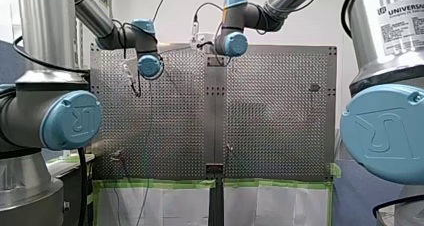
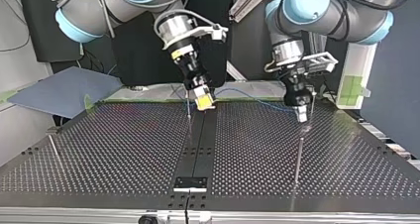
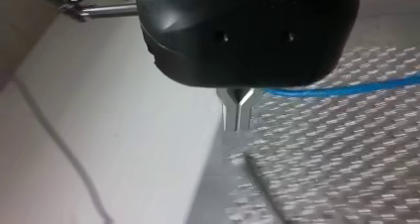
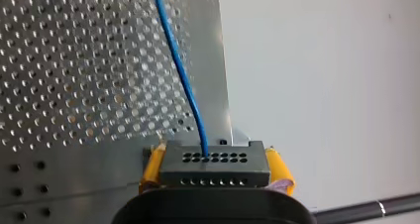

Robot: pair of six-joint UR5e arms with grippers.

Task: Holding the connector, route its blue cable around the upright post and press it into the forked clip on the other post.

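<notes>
Top view, nearest edge first. A small dark bracket [image 2: 190,183] sits on the centre strip of the perforated table [image 2: 124,154]. Beyond it, at the view's right, a thin post [image 2: 298,157] stands upright. A second post [image 2: 53,147] stands near the table's edge at the view's left.

Farther in, our left gripper [image 2: 300,114] hangs just above the top of the thin post. We cannot tell whether the two touch. In the left wrist view its metal fingers [image 3: 229,112] are drawn close together, and the blue cable [image 3: 337,90] meets them from one side. We record this claw as closed on the cable.

Farther still, by the centre strip, our right gripper [image 2: 204,101] points down at the table. The right wrist view shows its yellow pads [image 4: 151,167] clamped on either side of the dark connector [image 4: 214,167]. A third post [image 2: 188,117] stands just beside this gripper in the top view.

The cable leaves the connector's face and runs away over the perforated plate. In the top view it spans from the connector across to our left gripper, close to the table's far edge.
</notes>
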